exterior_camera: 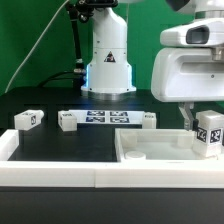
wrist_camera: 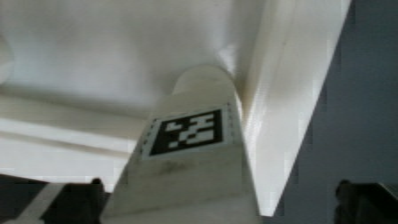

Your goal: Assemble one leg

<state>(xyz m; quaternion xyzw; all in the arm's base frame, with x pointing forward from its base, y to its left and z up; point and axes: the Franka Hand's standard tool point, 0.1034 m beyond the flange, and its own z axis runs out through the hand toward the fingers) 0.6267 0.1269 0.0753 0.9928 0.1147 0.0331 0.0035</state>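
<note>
A white leg point(exterior_camera: 210, 133) with a black-and-white tag stands upright in the corner of the large white tabletop point(exterior_camera: 160, 146) at the exterior view's right. My gripper point(exterior_camera: 205, 124) is lowered around it. In the wrist view the leg point(wrist_camera: 191, 135) stands between my fingertips point(wrist_camera: 71, 203), with a clear gap showing only on the view's right side. The gripper point(wrist_camera: 217, 208) is open. The tabletop's rim and inner face point(wrist_camera: 107, 60) lie behind the leg. Its lower end is in view.
Three more tagged legs lie on the black table: one at the exterior view's left point(exterior_camera: 28, 119), one beside it point(exterior_camera: 67, 122), one near the middle point(exterior_camera: 148, 120). The marker board point(exterior_camera: 100, 118) lies between them. The robot base point(exterior_camera: 108, 60) stands behind.
</note>
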